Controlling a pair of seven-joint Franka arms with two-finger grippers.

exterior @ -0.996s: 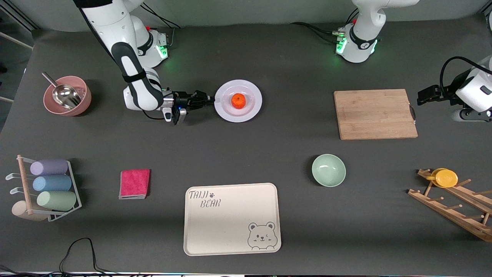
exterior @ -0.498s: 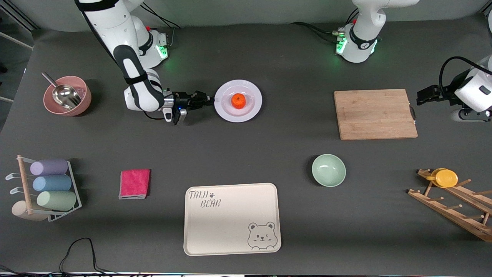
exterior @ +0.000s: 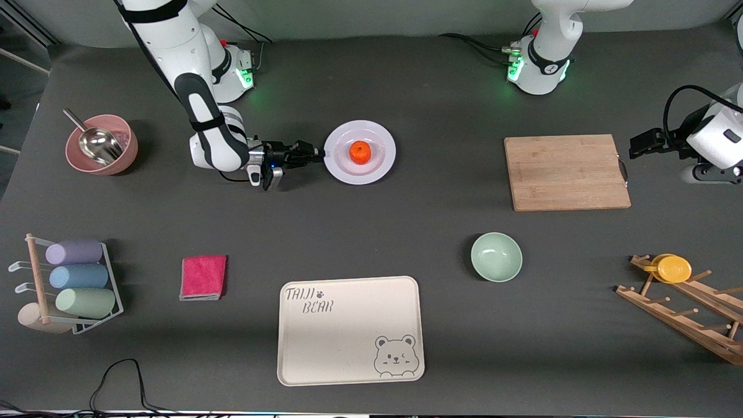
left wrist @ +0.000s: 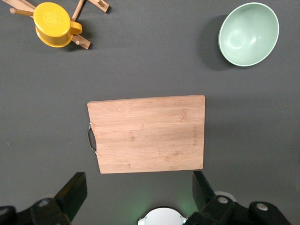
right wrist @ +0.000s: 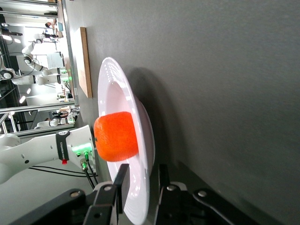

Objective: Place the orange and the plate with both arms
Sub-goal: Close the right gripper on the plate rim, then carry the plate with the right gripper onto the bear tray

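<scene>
Dark grey desk [exterior: 406, 226]: orange [exterior: 360, 152] sits in the plate [exterior: 383, 165] toward the right arm's end, right pincer [exterior: 318, 154] part open around the plate's rim, left pincer [left wrist: 136, 197] spread, waiting over the board [left wrist: 147, 133].

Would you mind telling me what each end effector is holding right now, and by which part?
The right end effector holds nothing yet, part open around the glossy white round plate's rim, toward the right arm's end. The left end effector holds nothing, open above the wooden cutting board.
</scene>
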